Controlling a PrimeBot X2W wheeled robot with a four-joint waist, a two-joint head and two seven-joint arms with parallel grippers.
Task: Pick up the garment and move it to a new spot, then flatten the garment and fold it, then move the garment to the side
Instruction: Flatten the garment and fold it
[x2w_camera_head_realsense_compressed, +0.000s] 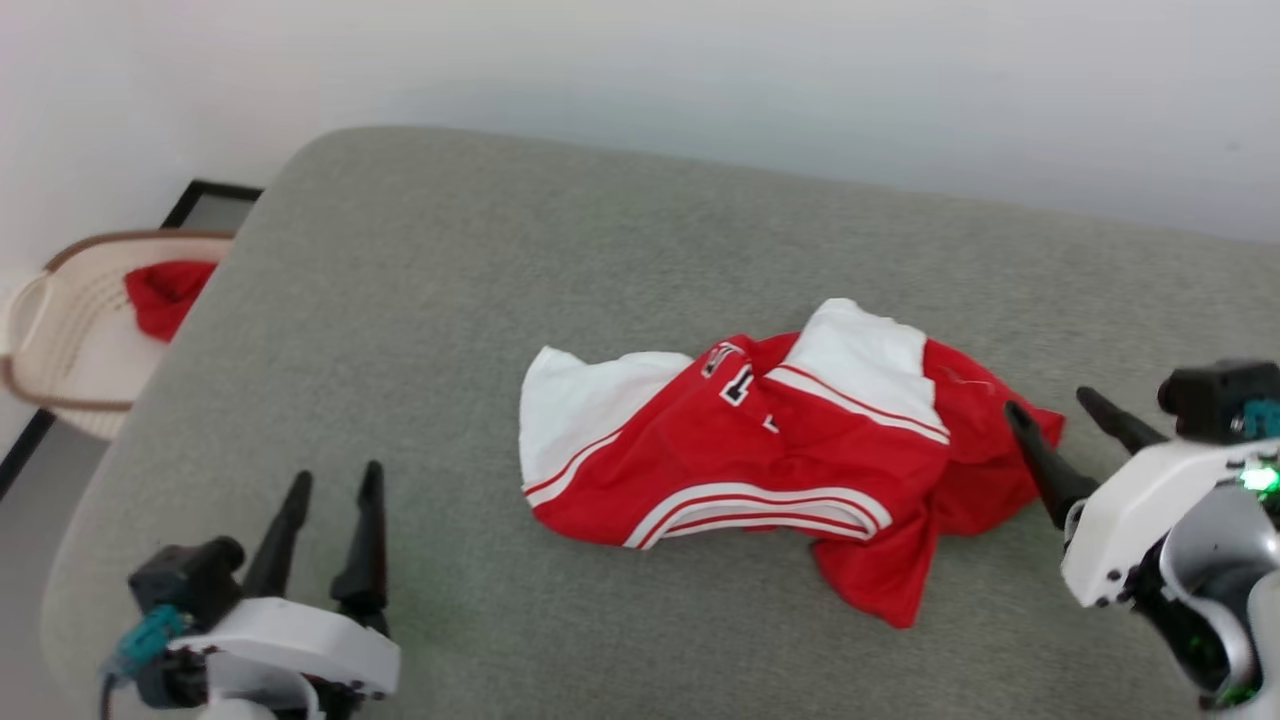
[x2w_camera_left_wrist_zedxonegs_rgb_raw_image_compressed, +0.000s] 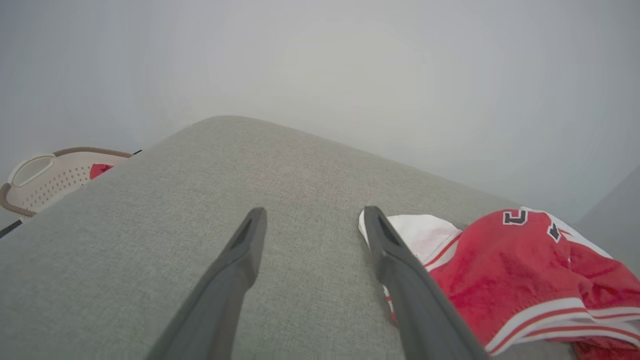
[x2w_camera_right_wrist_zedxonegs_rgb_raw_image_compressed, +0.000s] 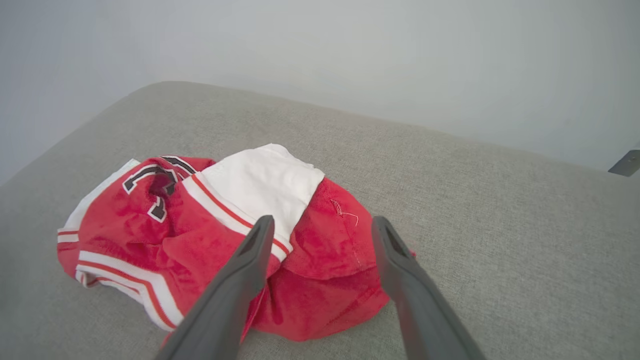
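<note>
Red jersey (x2w_camera_head_realsense_compressed: 760, 455) lies crumpled on the grey cushion (x2w_camera_head_realsense_compressed: 450, 300), right of centre
Both grippers stand wide open and empty: the left gripper (x2w_camera_head_realsense_compressed: 337, 473) is well apart from the jersey at lower left, the right gripper (x2w_camera_head_realsense_compressed: 1048, 400) has its fingertips at the jersey's right edge, touching or not I cannot tell; a basket (x2w_camera_head_realsense_compressed: 60, 330) sits far left

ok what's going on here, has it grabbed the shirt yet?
Not yet. The red and white jersey lies crumpled on the grey cushion, held by nothing. The right pincer is open at the jersey's right edge, pointing into the red fabric. The left pincer, also open, sits over bare cushion to the jersey's left. A basket with a red cloth stands off the cushion's left end.
</note>
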